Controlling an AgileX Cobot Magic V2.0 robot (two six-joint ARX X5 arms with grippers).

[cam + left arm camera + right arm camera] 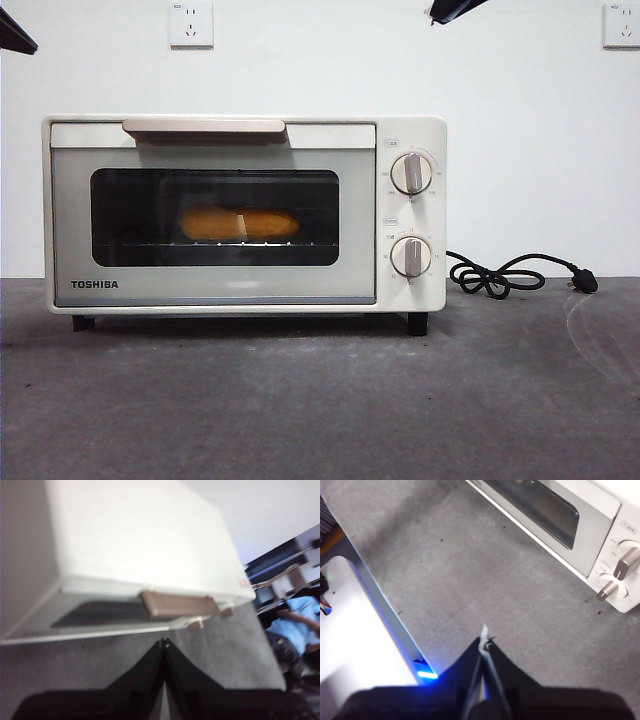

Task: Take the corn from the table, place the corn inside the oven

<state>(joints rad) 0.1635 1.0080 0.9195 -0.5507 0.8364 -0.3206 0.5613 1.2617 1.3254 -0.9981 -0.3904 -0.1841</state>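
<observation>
The corn (240,223) lies on the rack inside the cream-white oven (245,290), seen through its dark glass door, which is closed. The beige bar handle (204,126) runs along the door's top. My left gripper (164,642) is shut and empty, hanging high above the table to the left of the oven. My right gripper (484,639) is shut and empty too, high over the dark grey table (470,580) in front of the oven's knob side (617,575). In the front view both arms show only as black tips at the top.
The oven's black cord (510,275) coils on the table to its right, plug at the far end. Two wall sockets (191,22) sit on the white wall behind. A white device with a blue light (360,645) borders the table in the right wrist view.
</observation>
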